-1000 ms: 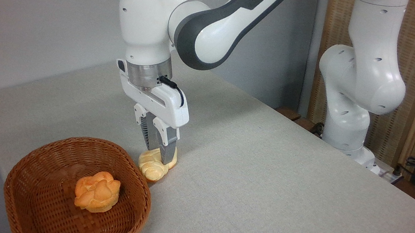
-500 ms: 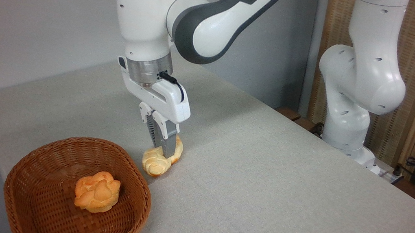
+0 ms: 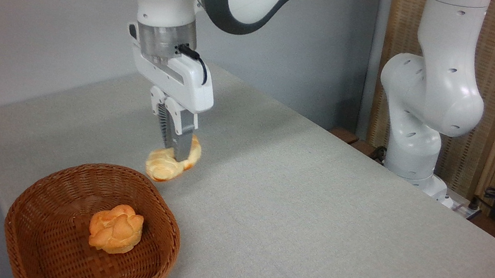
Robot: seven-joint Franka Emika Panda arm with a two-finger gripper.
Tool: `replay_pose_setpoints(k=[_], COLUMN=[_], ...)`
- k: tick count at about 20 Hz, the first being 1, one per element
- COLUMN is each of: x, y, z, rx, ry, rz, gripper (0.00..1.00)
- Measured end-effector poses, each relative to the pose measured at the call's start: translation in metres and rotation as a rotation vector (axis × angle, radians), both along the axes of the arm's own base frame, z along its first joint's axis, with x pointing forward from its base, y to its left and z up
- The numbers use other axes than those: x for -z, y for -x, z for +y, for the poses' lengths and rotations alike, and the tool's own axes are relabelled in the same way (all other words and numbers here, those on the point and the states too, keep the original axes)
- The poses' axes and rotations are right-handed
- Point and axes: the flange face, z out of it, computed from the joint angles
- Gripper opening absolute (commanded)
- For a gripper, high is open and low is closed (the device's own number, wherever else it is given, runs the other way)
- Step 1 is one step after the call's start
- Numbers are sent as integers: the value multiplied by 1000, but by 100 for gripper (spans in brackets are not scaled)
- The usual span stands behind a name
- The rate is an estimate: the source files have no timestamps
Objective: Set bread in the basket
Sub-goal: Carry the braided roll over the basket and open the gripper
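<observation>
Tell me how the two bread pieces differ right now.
The round bun is orange-golden and knobbly; the plaited loaf is paler and longer. The bun lies inside the basket; the loaf hangs above the table, gripped by the claw. Both look like toy bread.

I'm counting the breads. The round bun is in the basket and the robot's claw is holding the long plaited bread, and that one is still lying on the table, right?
Not quite. The camera view shows the plaited loaf lifted off the table, held in the gripper. The round bun does sit in the basket.
</observation>
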Motion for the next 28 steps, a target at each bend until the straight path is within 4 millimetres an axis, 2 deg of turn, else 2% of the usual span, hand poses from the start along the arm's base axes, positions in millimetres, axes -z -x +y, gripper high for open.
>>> replay_pose_setpoints(k=[3, 7, 8, 10, 11, 16, 28], x=[-17, -25, -26, -29, -29, -18, -11], y=[-15, -26, -29, -38, -43, -56, -59], z=[8, 11, 11, 14, 17, 21, 20], rx=[-50, -76, -86, -121, -141, -179, -180], ry=[93, 138, 156, 201, 219, 238, 235], rz=[-99, -187, -214, -271, -296, -344, -338], gripper=[18, 18, 27, 82, 100, 100, 100])
